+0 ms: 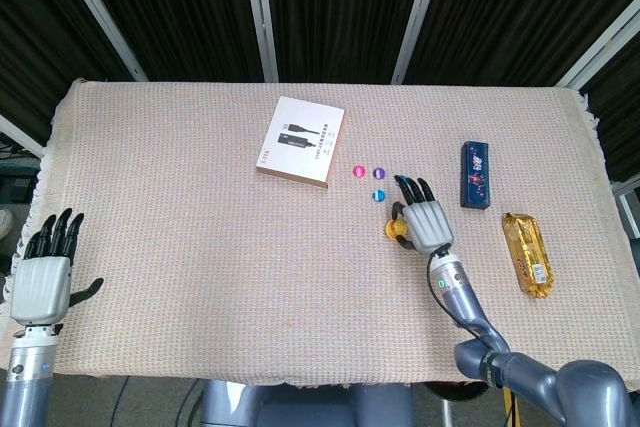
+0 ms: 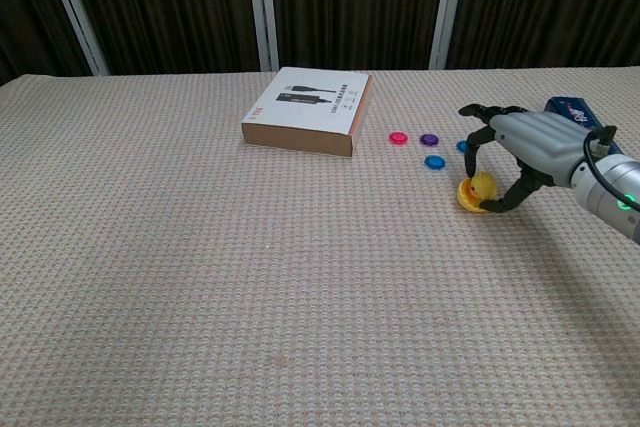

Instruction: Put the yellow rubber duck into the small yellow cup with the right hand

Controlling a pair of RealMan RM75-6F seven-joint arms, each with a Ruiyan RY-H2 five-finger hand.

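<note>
The yellow rubber duck sits at the mouth of the small yellow cup, which looks tipped on the cloth right of centre. My right hand arches over both, thumb under the duck and one finger curled down beside it, pinching it. In the head view most of the duck and cup shows at the right hand's left, between thumb and finger. My left hand hovers off the table's near left corner, fingers spread and holding nothing.
A white and brown flat box lies at centre back. Pink, purple and blue discs lie just beyond the cup. A dark blue box and a gold packet lie to the right.
</note>
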